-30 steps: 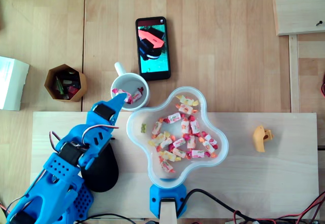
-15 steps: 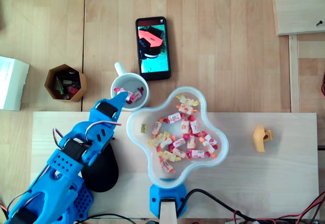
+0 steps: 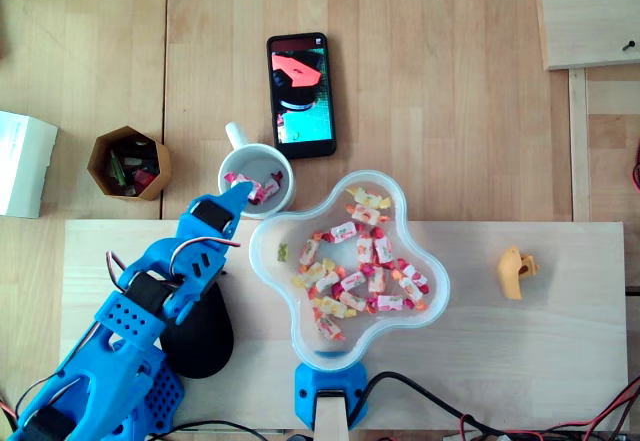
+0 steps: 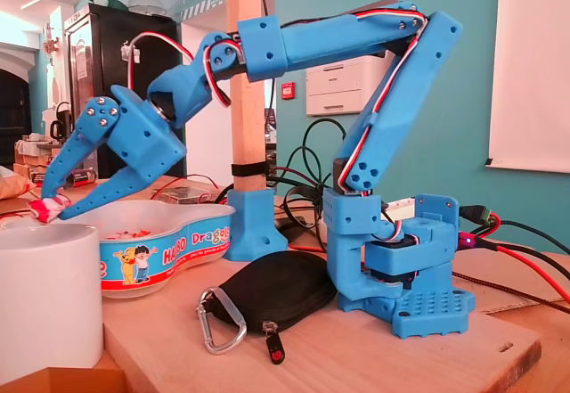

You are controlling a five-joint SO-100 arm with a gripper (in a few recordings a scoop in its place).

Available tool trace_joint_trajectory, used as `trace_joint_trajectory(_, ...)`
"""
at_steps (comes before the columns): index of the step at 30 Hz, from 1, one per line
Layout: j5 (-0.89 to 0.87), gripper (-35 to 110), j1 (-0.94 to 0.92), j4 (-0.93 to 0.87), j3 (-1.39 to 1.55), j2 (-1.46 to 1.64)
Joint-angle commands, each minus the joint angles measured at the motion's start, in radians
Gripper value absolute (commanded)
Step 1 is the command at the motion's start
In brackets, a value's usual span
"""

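My blue gripper (image 3: 239, 190) hangs over the white mug (image 3: 229, 165), its tips just inside the rim. In the fixed view the gripper (image 4: 51, 204) is shut on a pink and white wrapped candy (image 4: 44, 209), held just above the mug (image 4: 44, 299). One more wrapped candy lies inside the mug. To the right of the mug stands a clear flower-shaped bowl (image 3: 283, 233) with several wrapped candies (image 3: 370, 271) in it. In the fixed view the bowl (image 4: 169, 255) has a cartoon band round its wall.
A phone (image 3: 301, 94) lies behind the mug. A hexagonal wooden holder (image 3: 128, 162) and a white box (image 3: 22, 164) sit at the left. A black pouch (image 3: 195, 336) with a carabiner (image 4: 218, 320) lies by the arm's base. An orange object (image 3: 516, 272) lies at right.
The arm has shifted very slightly; the gripper stays over the mug with the candy in it.
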State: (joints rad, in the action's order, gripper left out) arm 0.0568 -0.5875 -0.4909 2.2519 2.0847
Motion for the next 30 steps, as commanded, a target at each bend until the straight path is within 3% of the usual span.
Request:
trace_joint_trajectory(1,0.017,-2,-0.012,0.011,-0.015,0.028)
trace_joint_trajectory(9,0.023,1,-0.012,0.011,-0.018,0.028)
trace_joint_trajectory(19,0.025,19,-0.012,0.011,-0.008,0.028)
trace_joint_trajectory(30,0.026,20,0.058,0.012,-0.005,0.080)
